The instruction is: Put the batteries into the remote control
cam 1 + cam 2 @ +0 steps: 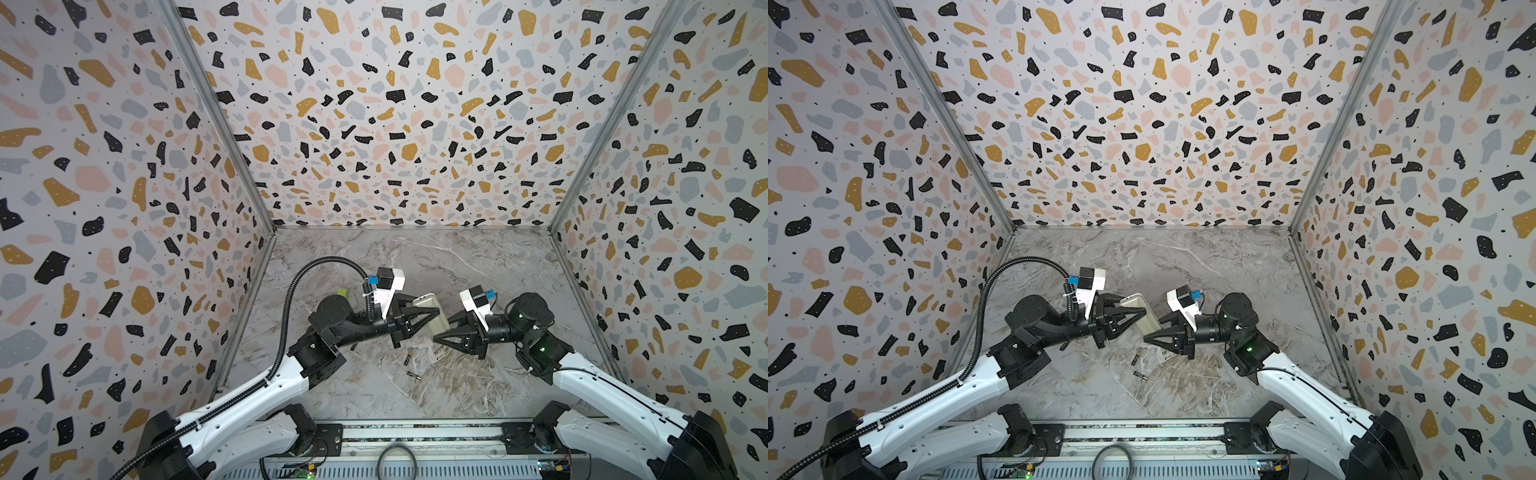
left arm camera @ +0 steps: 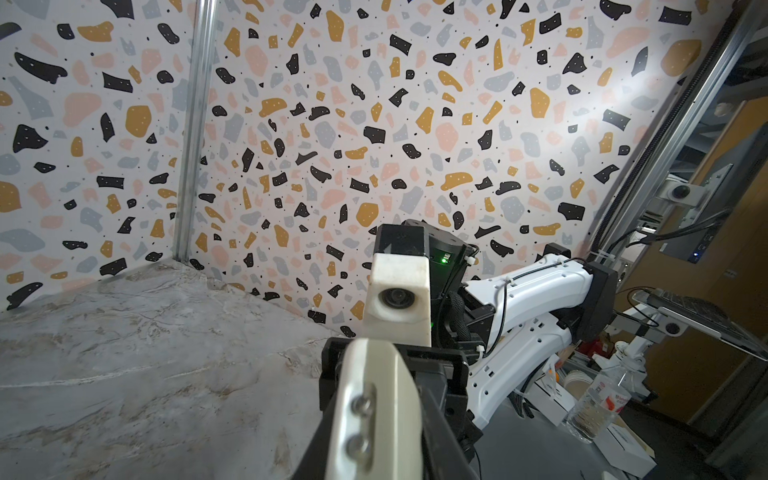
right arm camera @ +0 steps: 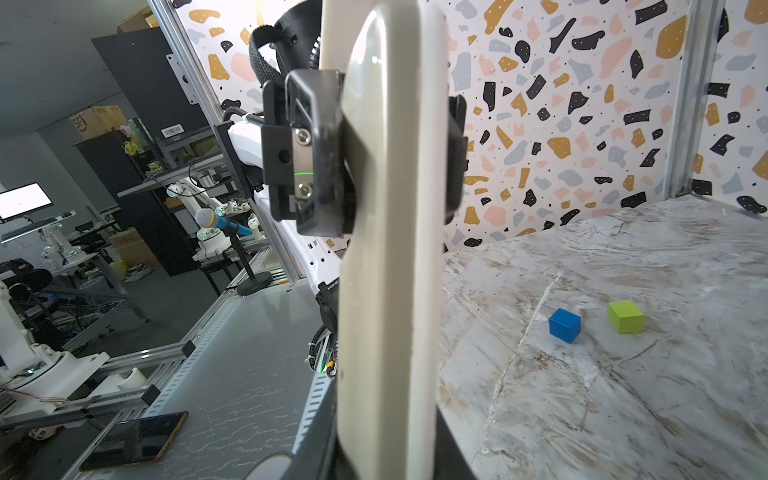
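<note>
Two claws hold the remote control (image 1: 426,301) above the marble table (image 1: 457,395). The left claw (image 1: 434,312) is clamped tight across its farther end, and the right claw (image 1: 440,336) is closed on the nearer end. Its long axis runs from one claw to the other, slanting far-left to near-right in both top views. You see a long, flat slab of smooth beige-white plastic with rounded corners. In the left wrist view, a slot with two small metal studs sits near its end (image 2: 361,424). The batteries (image 1: 408,358), slim dark cylinders with metallic ends, lie loose on the veined stone, on the near side of the right claw's tips, close together but apart.
</note>
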{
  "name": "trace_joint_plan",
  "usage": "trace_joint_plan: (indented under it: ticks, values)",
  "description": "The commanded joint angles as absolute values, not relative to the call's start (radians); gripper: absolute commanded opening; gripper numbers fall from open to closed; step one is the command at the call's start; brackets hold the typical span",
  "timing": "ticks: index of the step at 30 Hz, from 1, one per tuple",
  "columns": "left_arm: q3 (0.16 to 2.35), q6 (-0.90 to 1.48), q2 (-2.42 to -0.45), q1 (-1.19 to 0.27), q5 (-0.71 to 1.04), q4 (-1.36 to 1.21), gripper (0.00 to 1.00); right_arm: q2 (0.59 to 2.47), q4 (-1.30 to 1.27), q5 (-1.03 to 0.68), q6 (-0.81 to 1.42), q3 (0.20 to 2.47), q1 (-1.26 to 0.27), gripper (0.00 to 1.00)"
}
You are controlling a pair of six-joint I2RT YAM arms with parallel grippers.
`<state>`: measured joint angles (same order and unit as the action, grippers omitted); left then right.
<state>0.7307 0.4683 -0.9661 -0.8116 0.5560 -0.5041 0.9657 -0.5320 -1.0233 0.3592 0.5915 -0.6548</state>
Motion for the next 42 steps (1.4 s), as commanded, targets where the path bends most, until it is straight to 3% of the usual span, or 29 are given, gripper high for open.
trace_joint_plan:
  ticks: [1,8,13,21,29,35,42]
  values:
    - [0.720,0.495,-0.965,-0.812,0.522,-0.541,0.10,0.961,-0.573,-0.986,0.322,0.591,-0.656,0.16]
    - [0.732,0.485,-0.966,-0.813,0.451,-0.474,0.00,0.925,-0.447,-0.907,0.225,0.595,-0.657,0.59]
    - [0.763,0.475,-0.973,-0.811,0.389,-0.356,0.00,0.877,-0.282,-0.752,0.100,0.612,-0.679,0.73]
    - [0.811,0.467,-0.990,-0.773,0.349,-0.109,0.00,0.824,-0.120,-0.336,-0.132,0.629,-0.882,0.73]
    - [0.743,0.566,-1.024,-0.629,0.517,-0.044,0.00,0.779,-0.177,-0.051,-0.421,0.553,-1.146,0.68]
    - [0.690,0.590,-1.007,-0.628,0.578,-0.049,0.00,0.847,-0.186,0.118,-0.570,0.560,-1.254,0.62]
    - [0.654,0.617,-1.009,-0.628,0.660,-0.041,0.00,0.915,-0.209,0.174,-0.668,0.566,-1.269,0.58]
